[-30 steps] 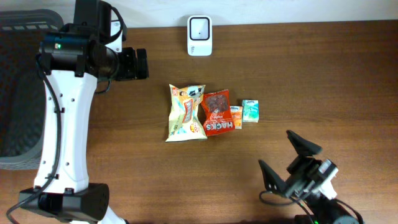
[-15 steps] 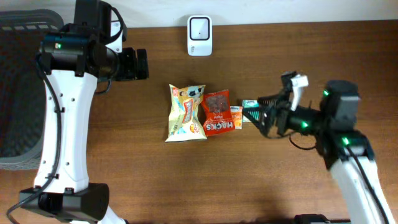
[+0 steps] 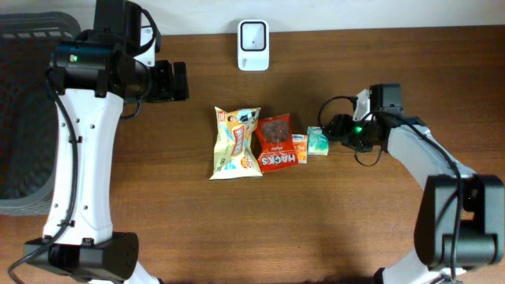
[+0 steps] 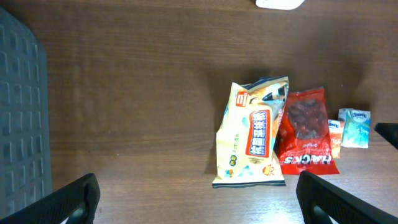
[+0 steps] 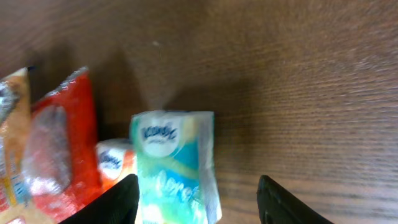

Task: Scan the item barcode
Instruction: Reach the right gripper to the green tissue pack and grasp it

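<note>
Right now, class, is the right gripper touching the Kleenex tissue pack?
Cannot tell. In the right wrist view the right gripper straddles the Kleenex tissue pack: one finger stands clear, the other meets its outline without showing contact.

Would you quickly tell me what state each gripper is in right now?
Left gripper: open, holding nothing.
Right gripper: open, straddling the tissue pack, not closed on it.

Pretty sure the table (image 3: 237, 221) is matt brown wood, grainy. The tissue pack (image 5: 177, 165) in front of the right tool (image 5: 198, 205) has smooth shiny plastic wrap; the red bag (image 3: 278, 142) past it is glossy and crinkly.
</note>
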Action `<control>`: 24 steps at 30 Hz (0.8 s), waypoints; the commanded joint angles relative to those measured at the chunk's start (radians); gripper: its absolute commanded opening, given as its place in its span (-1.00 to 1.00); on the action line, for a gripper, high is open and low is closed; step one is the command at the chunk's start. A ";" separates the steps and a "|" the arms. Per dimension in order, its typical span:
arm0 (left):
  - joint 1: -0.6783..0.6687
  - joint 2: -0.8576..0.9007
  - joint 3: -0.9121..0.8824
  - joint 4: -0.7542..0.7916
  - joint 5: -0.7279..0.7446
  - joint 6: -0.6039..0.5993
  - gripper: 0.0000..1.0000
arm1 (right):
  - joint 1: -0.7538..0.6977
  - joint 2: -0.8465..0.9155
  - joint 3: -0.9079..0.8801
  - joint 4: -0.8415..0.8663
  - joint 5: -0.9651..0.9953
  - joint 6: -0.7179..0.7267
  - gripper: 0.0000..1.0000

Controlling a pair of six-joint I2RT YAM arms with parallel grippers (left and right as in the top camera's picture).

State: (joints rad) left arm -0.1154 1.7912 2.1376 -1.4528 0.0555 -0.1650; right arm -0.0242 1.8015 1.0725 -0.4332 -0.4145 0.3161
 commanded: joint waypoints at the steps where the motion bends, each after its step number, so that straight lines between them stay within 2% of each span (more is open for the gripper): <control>1: 0.002 -0.009 0.005 0.002 0.008 -0.005 0.98 | 0.006 0.046 0.012 0.004 -0.031 -0.001 0.02; 11: 0.002 -0.009 0.004 0.002 0.008 -0.005 0.99 | 0.061 0.102 0.011 0.034 -0.011 -0.023 0.04; 12: 0.002 -0.009 0.004 0.002 0.008 -0.005 0.98 | 0.063 0.122 0.011 0.038 -0.011 -0.023 -0.03; 14: 0.002 -0.009 0.004 0.002 0.008 -0.005 0.98 | 0.062 0.131 0.013 0.031 -0.060 -0.023 -0.92; 15: 0.002 -0.009 0.004 0.002 0.008 -0.005 0.98 | 0.061 0.129 0.014 0.032 -0.093 -0.023 -0.92; 18: 0.002 -0.009 0.005 0.002 0.008 -0.005 0.98 | 0.034 0.103 0.084 -0.017 -0.310 -0.024 -0.92; 22: 0.002 -0.009 0.004 0.002 0.008 -0.005 0.98 | -0.024 0.031 0.142 -0.019 -0.797 -0.080 -0.92; 24: 0.002 -0.009 0.005 0.002 0.008 -0.005 0.98 | -0.014 0.022 0.142 -0.016 -0.939 -0.142 -0.92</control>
State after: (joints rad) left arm -0.1154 1.7912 2.1376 -1.4532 0.0559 -0.1650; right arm -0.0437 1.8706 1.1934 -0.4545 -1.0672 0.2531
